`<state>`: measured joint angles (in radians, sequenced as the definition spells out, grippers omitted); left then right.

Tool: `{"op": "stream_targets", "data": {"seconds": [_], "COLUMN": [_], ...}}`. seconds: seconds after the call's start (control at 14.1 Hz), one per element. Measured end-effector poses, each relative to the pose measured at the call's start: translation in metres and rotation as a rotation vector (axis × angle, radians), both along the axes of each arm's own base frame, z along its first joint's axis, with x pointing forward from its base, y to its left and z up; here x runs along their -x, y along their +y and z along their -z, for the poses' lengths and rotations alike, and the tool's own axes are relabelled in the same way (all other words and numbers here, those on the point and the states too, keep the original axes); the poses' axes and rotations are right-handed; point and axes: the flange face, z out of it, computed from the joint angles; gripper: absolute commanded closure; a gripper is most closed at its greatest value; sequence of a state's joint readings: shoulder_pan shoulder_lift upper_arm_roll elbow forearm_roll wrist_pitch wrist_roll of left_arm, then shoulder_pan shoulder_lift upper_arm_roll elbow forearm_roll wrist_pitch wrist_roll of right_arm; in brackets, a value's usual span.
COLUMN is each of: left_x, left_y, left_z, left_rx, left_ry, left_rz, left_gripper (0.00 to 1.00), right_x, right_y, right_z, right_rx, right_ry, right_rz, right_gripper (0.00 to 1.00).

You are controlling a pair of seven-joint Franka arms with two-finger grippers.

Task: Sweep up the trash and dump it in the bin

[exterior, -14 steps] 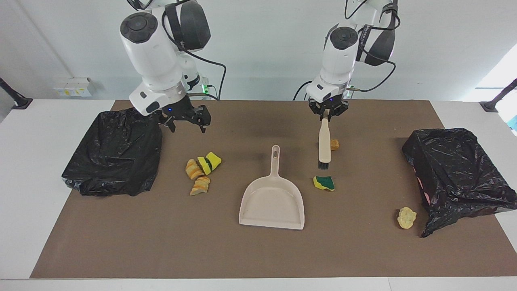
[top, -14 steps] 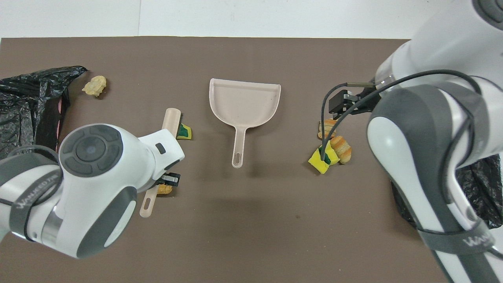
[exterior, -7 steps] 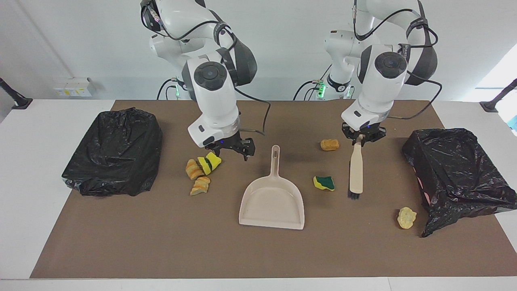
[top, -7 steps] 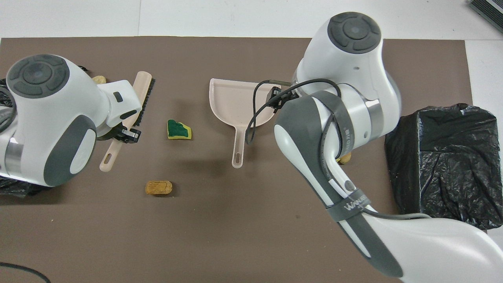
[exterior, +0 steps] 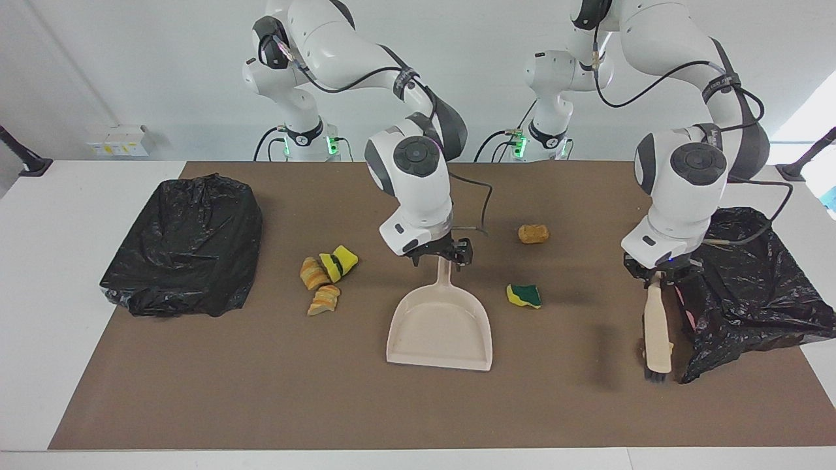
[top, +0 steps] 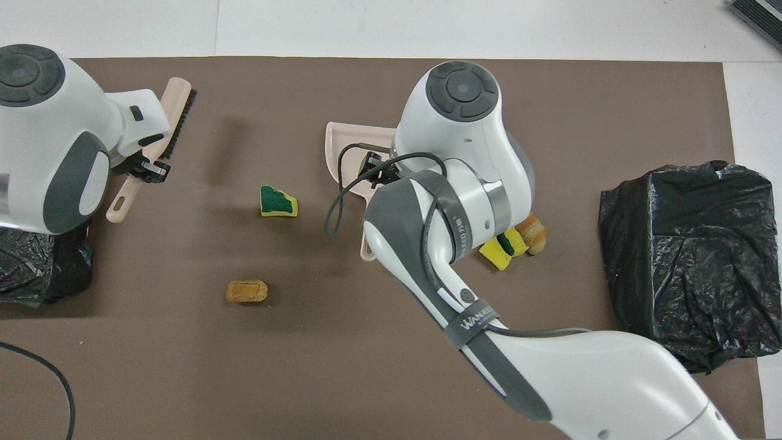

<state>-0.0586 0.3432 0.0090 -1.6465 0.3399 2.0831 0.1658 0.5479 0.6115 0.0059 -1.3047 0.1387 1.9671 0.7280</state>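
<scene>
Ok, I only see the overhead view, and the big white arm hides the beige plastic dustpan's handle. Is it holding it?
Observer: No grip yet: the right gripper stands open at the handle end of the beige plastic dustpan.
Operator: And the brush's bristles, are they down?
Observer: No. The left gripper is shut on the beige hand brush, its black bristles well above the brown mat beside the black bin bag.

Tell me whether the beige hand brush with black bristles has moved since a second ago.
Yes. The beige hand brush, held by the left gripper, moved away from the beige dustpan to the black-bagged bin at the left arm's end.
</scene>
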Motion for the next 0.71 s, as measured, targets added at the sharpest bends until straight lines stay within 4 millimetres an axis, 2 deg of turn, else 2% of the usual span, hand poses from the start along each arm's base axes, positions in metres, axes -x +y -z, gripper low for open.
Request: {"op": "stream_targets", "data": {"seconds": [0.21, 0.28, 0.5, 0.71], "left_x": [-0.012, -0.011, 0.002, 0.017], "left_y": [0.056, 0.064, 0.063, 0.052], "left_z": [0.024, 0.031, 0.057, 0.068], "left_rx": [-0.007, -0.008, -0.018, -0.020], "left_ry": [-0.033, -0.019, 0.095, 0.218], "left_rz": [-0.040, -0.047, 0.015, 0.108], "left_gripper": [1.00, 1.00, 1.00, 1.00], "right_x": [0.021, 0.026, 0.039, 0.043], "right_y": [0.016, 0.018, 0.013, 0.009], "right_z": [0.028, 0.033, 0.039, 0.036], "right_rx": [0.013, 0.016, 0.028, 0.030], "right_ry": [0.034, 0.038, 0.055, 0.056], "right_rz": [-0.023, -0.025, -0.025, -0.023], "right_gripper": [0.00, 0.00, 0.00, 0.19]}}
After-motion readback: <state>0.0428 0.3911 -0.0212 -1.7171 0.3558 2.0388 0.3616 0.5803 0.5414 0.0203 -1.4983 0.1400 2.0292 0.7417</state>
